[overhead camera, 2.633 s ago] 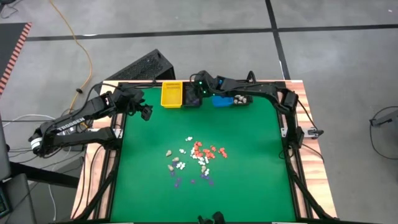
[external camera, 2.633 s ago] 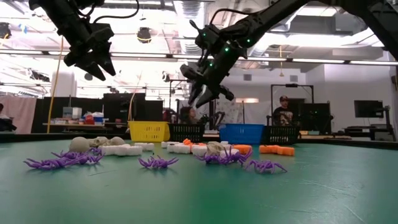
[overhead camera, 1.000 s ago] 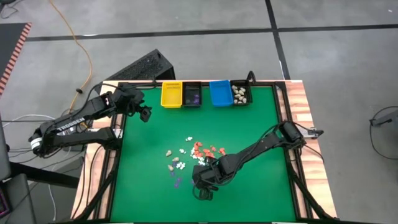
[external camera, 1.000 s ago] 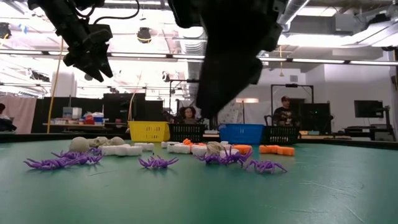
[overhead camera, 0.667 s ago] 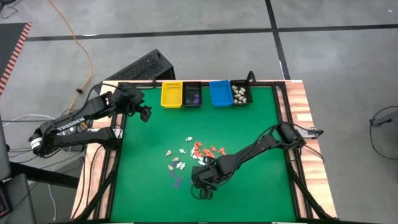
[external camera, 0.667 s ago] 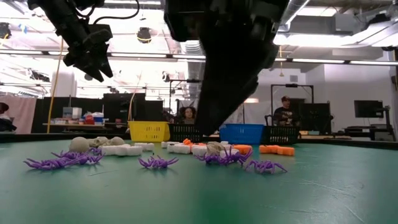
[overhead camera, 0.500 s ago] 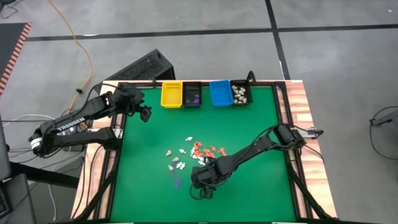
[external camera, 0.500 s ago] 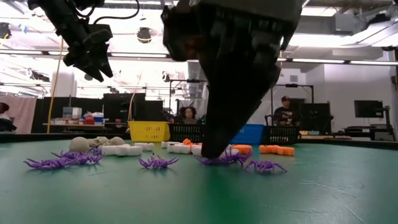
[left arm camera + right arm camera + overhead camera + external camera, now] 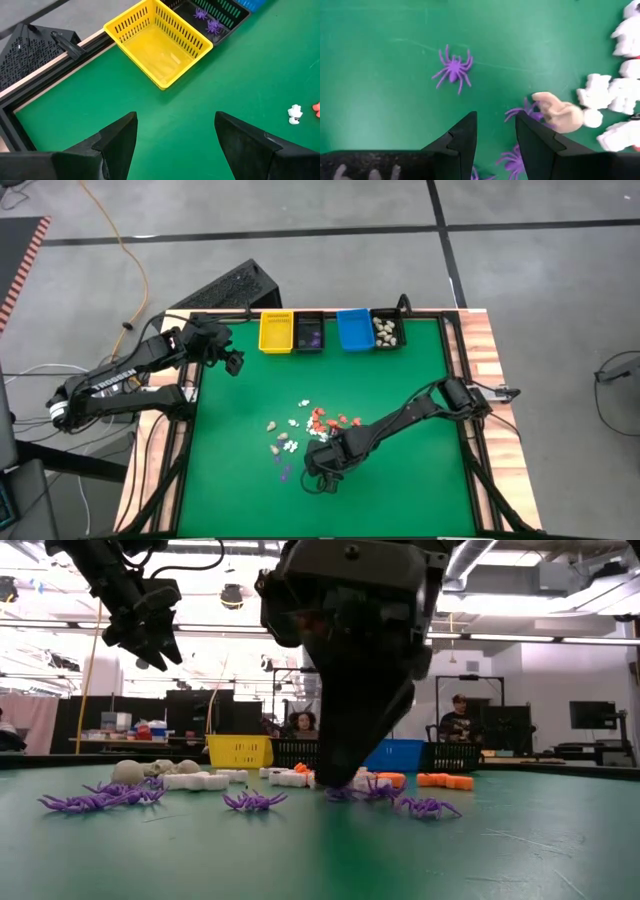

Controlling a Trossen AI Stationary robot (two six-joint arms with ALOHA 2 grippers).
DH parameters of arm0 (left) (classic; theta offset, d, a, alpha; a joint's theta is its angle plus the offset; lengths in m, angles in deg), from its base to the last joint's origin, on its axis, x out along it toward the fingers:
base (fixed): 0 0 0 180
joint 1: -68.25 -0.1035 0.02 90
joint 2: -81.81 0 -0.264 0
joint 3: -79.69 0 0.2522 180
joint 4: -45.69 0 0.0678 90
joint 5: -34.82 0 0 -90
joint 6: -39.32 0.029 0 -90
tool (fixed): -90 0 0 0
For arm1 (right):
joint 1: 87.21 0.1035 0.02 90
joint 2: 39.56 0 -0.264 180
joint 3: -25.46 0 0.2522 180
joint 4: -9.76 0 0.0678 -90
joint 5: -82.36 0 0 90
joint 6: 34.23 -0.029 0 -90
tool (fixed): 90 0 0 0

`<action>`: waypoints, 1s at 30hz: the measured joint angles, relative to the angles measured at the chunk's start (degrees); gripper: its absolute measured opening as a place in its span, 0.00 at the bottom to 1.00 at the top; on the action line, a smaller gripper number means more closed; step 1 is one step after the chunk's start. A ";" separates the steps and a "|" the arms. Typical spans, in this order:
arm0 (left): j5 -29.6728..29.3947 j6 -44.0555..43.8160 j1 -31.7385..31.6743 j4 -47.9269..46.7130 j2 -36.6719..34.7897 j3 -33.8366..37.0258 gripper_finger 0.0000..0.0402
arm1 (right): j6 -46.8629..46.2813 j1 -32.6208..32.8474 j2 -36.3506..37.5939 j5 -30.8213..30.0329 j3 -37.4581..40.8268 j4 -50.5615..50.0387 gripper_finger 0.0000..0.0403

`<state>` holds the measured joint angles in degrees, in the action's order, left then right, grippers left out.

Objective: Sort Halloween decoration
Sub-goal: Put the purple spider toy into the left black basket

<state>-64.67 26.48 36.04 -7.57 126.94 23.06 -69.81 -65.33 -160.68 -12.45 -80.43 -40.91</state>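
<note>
The Halloween decoration lies as a loose pile [image 9: 312, 430] of tiny white, beige, orange and purple pieces on the green table. My right gripper [image 9: 318, 478] hangs open just above the pile's near side, pointing steeply down. In the right wrist view its fingers [image 9: 492, 145] stand over purple spiders [image 9: 453, 67], one of them [image 9: 512, 161] partly below the gap, beside a beige piece [image 9: 560, 116]. In the low view its tips [image 9: 338, 778] are low among the spiders. My left gripper [image 9: 232, 362] waits open, high over the table's far left corner.
Four bins stand in a row at the far edge: a yellow bin [image 9: 276, 331], a black bin [image 9: 309, 331] with purple spiders, a blue bin [image 9: 354, 328] and a black bin [image 9: 386, 330] with beige pieces. People show in the room behind [image 9: 458, 720].
My right gripper has sunk toward the table over the purple spiders at the pile's near side and come a long way across from the bins. The gap between its fingers looks unchanged. The pieces lie as before.
</note>
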 joint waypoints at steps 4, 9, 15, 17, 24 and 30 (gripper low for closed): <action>-0.25 0.00 -0.01 0.00 0.00 0.00 0.64 | -0.44 -0.68 0.00 -0.23 -0.03 -1.24 0.36; -0.25 0.23 -0.02 -0.02 0.00 0.00 0.64 | -1.07 -0.71 0.00 -0.01 -0.03 -1.85 0.26; -0.23 1.01 0.00 -0.02 0.00 0.00 0.64 | -1.94 -0.66 0.00 0.13 -0.03 -2.98 0.20; -0.22 1.03 0.00 -0.02 0.00 0.00 0.64 | -1.94 -0.75 0.00 0.06 -0.03 -2.99 0.19; -0.24 1.05 0.00 -0.02 0.00 0.00 0.64 | -1.96 -1.16 0.00 0.13 -0.03 -3.19 0.13; -0.22 1.05 -0.01 -0.02 0.00 0.00 0.64 | -2.15 -1.14 0.00 0.19 -0.03 -3.18 0.04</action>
<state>-64.89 27.53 36.03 -7.59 126.94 23.06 -71.96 -66.48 -160.68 -12.26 -80.46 -44.09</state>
